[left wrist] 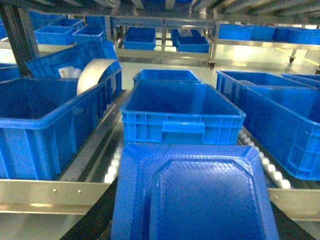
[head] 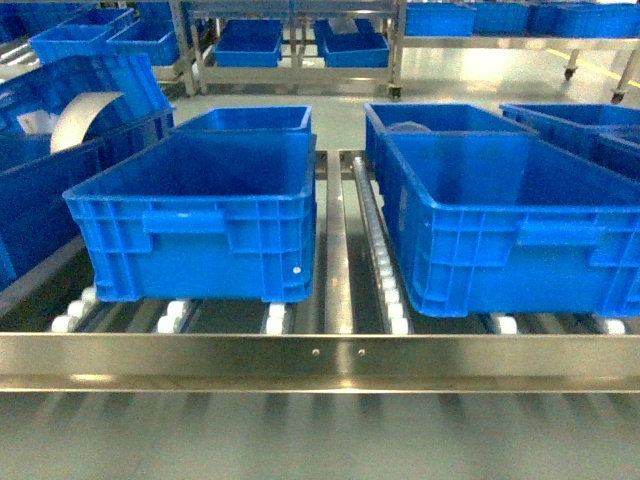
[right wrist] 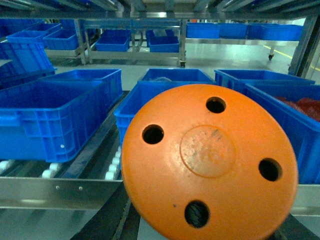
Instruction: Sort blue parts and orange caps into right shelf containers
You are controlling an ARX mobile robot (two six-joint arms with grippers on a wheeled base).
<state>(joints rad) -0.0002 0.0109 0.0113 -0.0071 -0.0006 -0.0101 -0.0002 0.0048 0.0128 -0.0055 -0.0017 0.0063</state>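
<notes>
A flat blue part [left wrist: 195,195] with a textured raised panel fills the bottom of the left wrist view, and my left gripper [left wrist: 194,227] is shut on it, its jaws partly hidden behind it. A round orange cap [right wrist: 210,165] with several holes fills the right wrist view, held by my right gripper [right wrist: 210,225], which is also partly hidden. Both are held short of the shelf's front rail. Two large blue crates sit on the rollers: the left crate [head: 200,215] and the right crate [head: 520,230]. Neither gripper shows in the head view.
A steel front rail [head: 320,355] runs across the shelf edge, and a roller track [head: 375,250] runs between the crates. A tilted crate holding a white roll [head: 85,115] stands at the left. One crate at the far right holds reddish items [right wrist: 302,106]. More crates line the back racks [head: 300,45].
</notes>
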